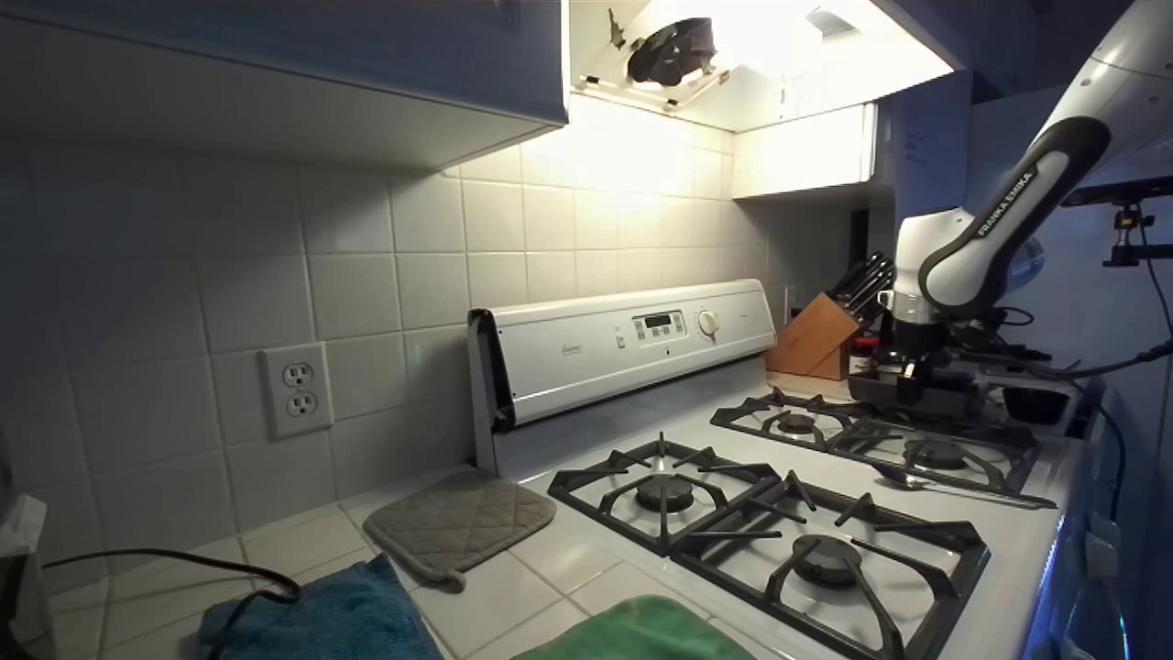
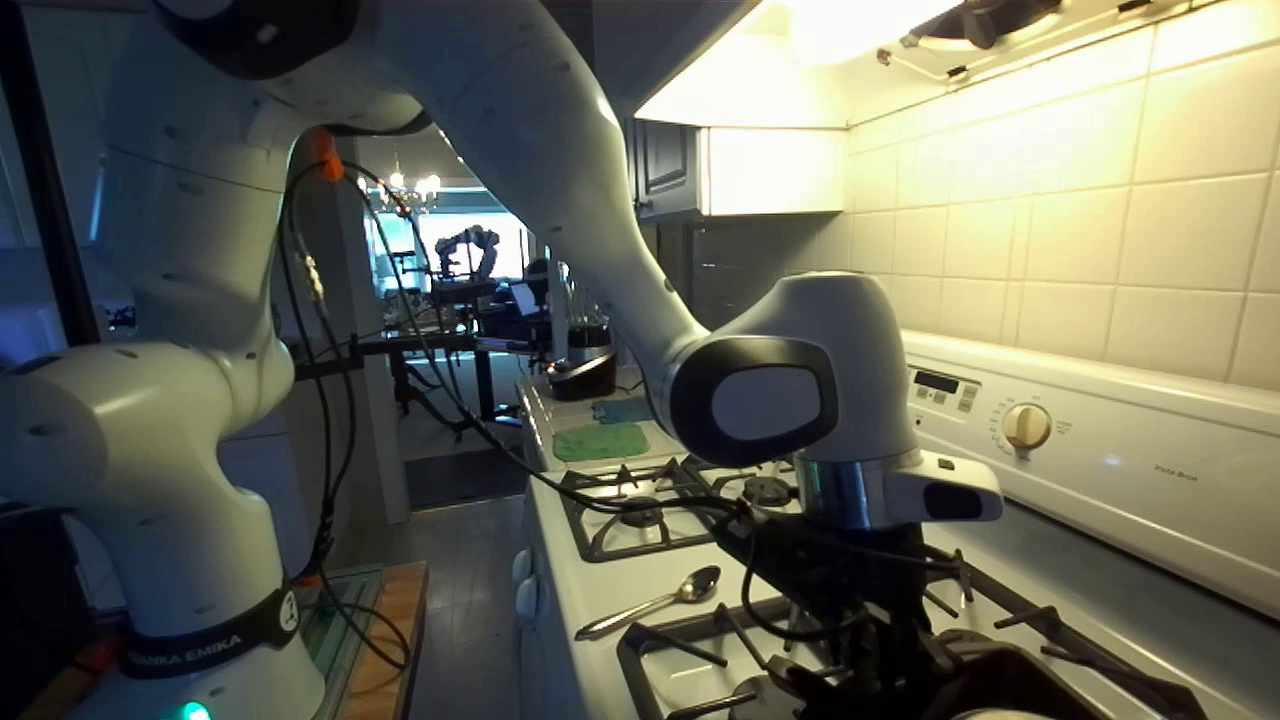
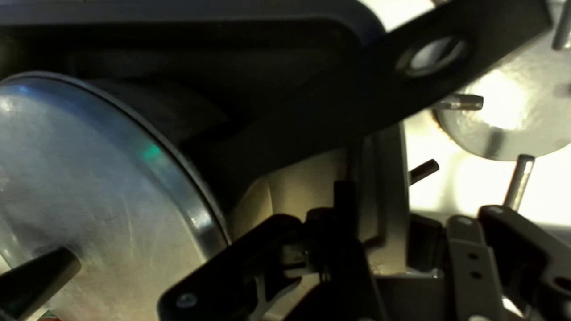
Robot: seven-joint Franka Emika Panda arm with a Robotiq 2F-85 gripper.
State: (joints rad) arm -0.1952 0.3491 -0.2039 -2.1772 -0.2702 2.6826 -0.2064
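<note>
Bright yellowish light (image 1: 751, 41) spills from the white overhead hood (image 2: 745, 100) across the glossy white square-tiled wall (image 1: 431, 215). In an exterior view, a lit branched chandelier (image 2: 405, 190) shows near a bright bluish-white window (image 2: 510, 245), beyond smooth grey floor (image 2: 455, 570).

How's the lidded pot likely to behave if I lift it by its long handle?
The lidded pot would probably tip, since its handle juts from one side. The handle looks broad and straight, so likely stiff. The lid looks smooth and shiny, and could slide if loose.
</note>
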